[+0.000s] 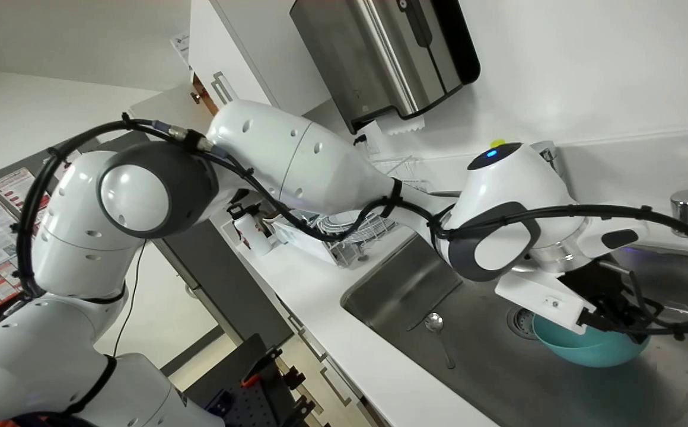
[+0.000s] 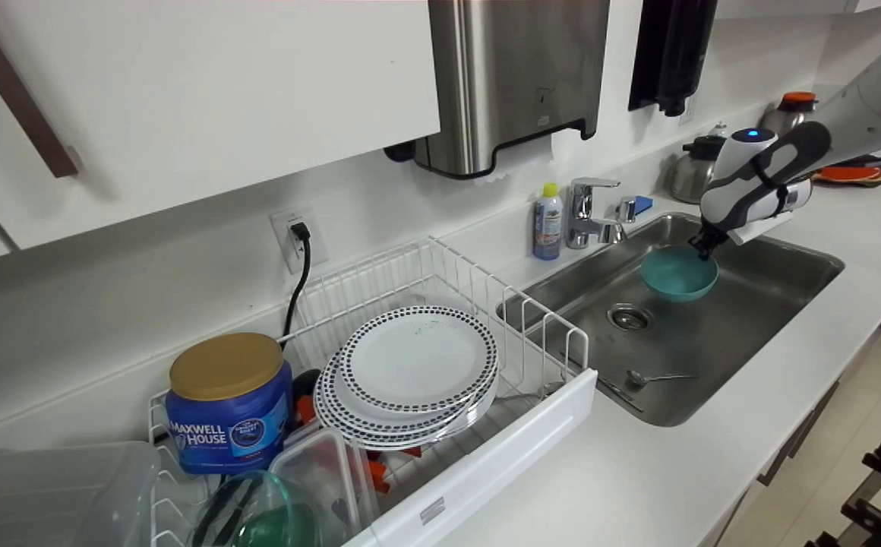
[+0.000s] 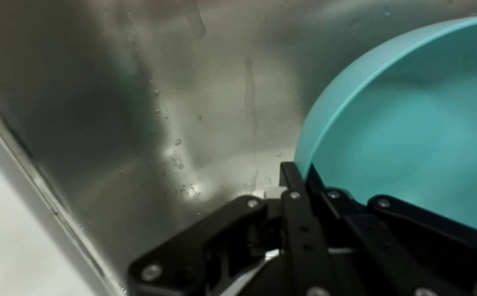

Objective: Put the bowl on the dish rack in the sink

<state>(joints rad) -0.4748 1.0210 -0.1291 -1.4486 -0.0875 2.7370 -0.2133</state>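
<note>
The teal bowl (image 1: pixel 593 349) is held by its rim over the sink (image 1: pixel 492 367); it also shows in an exterior view (image 2: pixel 678 275) and in the wrist view (image 3: pixel 407 131). It looks tilted and a little above the basin floor. My gripper (image 3: pixel 303 174) is shut on the rim, one finger outside and one inside the bowl; it also shows in both exterior views (image 1: pixel 631 329) (image 2: pixel 702 249). A wire dish rack (image 2: pixel 486 452), white here, stands on the counter beside the sink and holds a stack of plates (image 2: pixel 419 357). The arm partly hides the rack (image 1: pixel 302 243) in an exterior view.
A spoon (image 2: pixel 661 377) and a thin flat utensil lie in the sink near the drain (image 2: pixel 629 317). The chrome faucet (image 2: pixel 583 216) and a spray bottle (image 2: pixel 548 220) stand behind the sink. A coffee tub (image 2: pixel 229 425) and clear containers fill the rack's near end. A towel dispenser (image 2: pixel 516 83) hangs above.
</note>
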